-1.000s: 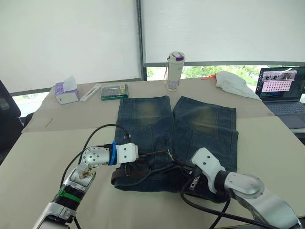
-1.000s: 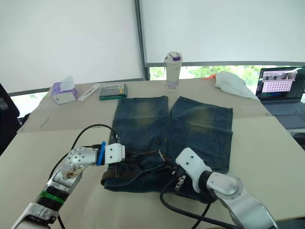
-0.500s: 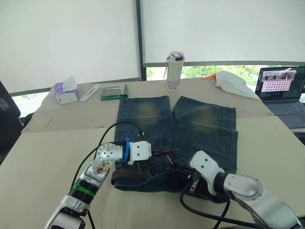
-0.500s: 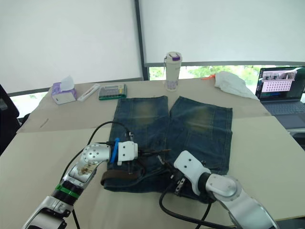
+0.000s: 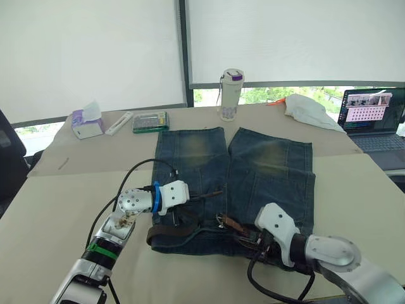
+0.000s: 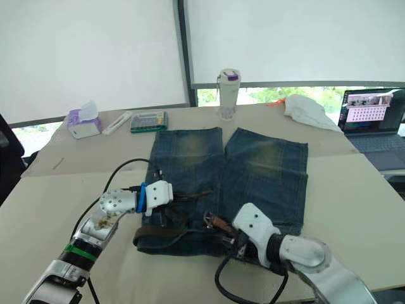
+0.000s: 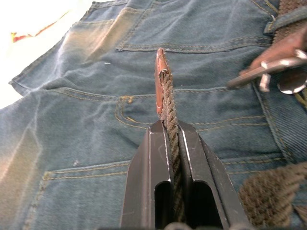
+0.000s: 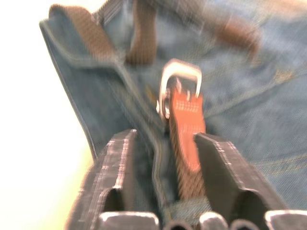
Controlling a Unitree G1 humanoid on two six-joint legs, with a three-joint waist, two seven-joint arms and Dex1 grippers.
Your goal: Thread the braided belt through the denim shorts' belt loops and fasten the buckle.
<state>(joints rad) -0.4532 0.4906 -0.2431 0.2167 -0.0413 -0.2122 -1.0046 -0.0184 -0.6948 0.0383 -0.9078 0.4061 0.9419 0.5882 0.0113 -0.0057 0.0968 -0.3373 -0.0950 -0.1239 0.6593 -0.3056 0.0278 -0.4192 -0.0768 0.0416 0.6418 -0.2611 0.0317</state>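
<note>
No text, label, brand, number or sign can be read anywhere in these views. The laptop (image 5: 373,120) at the far right of the table shows a lit screen with a pinkish grid, but none of its characters can be made out. The purple tissue box (image 5: 87,124), the flat green case (image 5: 151,121) and the bottle (image 5: 231,94) with the purple lid carry print or patterns too small to read.
</note>
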